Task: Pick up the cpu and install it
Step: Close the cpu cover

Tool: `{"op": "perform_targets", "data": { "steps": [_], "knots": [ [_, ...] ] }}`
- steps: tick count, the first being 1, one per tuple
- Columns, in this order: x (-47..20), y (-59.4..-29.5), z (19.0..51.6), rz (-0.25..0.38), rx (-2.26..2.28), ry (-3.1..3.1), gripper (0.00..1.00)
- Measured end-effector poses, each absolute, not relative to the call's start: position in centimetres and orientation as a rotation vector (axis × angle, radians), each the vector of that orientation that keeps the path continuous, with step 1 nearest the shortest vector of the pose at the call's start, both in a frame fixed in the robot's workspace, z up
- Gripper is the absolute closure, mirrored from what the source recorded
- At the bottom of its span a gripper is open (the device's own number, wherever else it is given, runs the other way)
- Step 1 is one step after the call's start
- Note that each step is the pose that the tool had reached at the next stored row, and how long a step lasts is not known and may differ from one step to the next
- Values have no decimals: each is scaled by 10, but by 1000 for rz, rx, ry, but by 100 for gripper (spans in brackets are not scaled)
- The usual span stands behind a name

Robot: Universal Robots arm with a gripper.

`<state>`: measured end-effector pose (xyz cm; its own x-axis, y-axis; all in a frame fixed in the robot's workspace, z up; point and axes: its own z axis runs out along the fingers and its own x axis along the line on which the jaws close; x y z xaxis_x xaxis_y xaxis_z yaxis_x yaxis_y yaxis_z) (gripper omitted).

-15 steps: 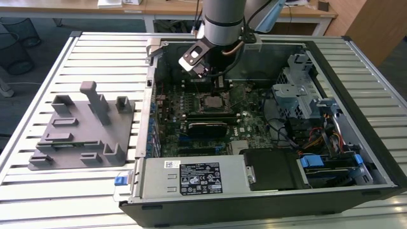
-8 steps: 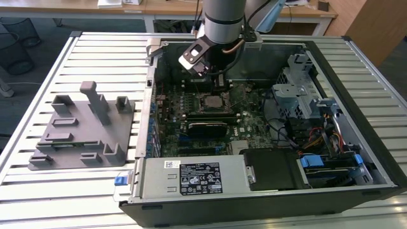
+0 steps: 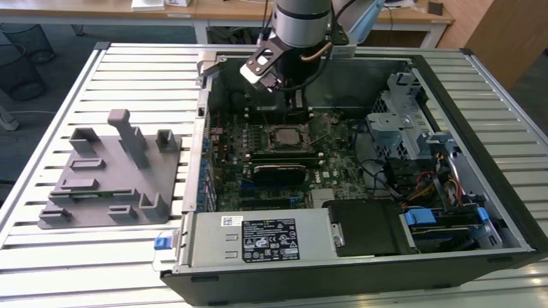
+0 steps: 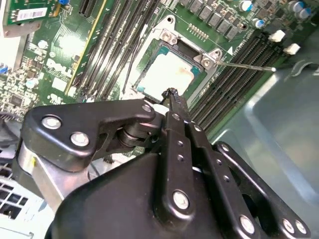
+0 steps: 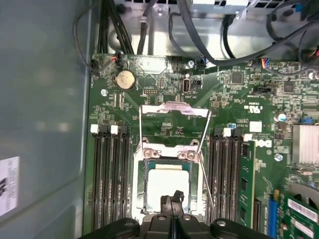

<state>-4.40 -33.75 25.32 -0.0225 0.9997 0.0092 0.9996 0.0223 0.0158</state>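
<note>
**A:** Where is the cpu [image 5: 168,183]?

**B:** It lies flat inside the socket frame [image 5: 141,172] on the motherboard [image 5: 239,99], pale square top facing up, in both wrist views. The hinged load plate [image 5: 174,107] is swung open beyond it. The thin lever [image 5: 205,144] stands free along one side.

**A:** And the hand [image 5: 172,200]?

**B:** Its fingers are pressed together, pinching nothing I can make out. The tip hangs at the chip's near edge; touching or just above, I cannot tell.

**A:** So seating is what matters.

**B:** I'd judge so. The chip should sit level, with all four edges inside the frame. Any nudge ought to be gentle and straight down, never sideways, since a skewed chip could hurt the contacts beneath. The tip should also keep clear of the lever and of the memory slots [image 5: 107,174] flanking the socket.

**A:** And around that?

**B:** The board lies in an open computer case [image 3: 342,282] laid on its side on a ribbed metal bench [image 3: 128,70]. A grey fixture block [image 3: 111,173] with posts sits on the exterior view's left, well apart from the socket. Beyond are wooden desks [image 3: 231,9] and a wire bin [image 3: 17,58].
</note>
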Motion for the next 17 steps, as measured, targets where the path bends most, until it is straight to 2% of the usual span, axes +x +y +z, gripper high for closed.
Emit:
{"op": "perform_targets", "data": {
  "steps": [17],
  "knots": [
    [-25, -349, 261, 26, 2194, 2243, 89]
  ]
}}
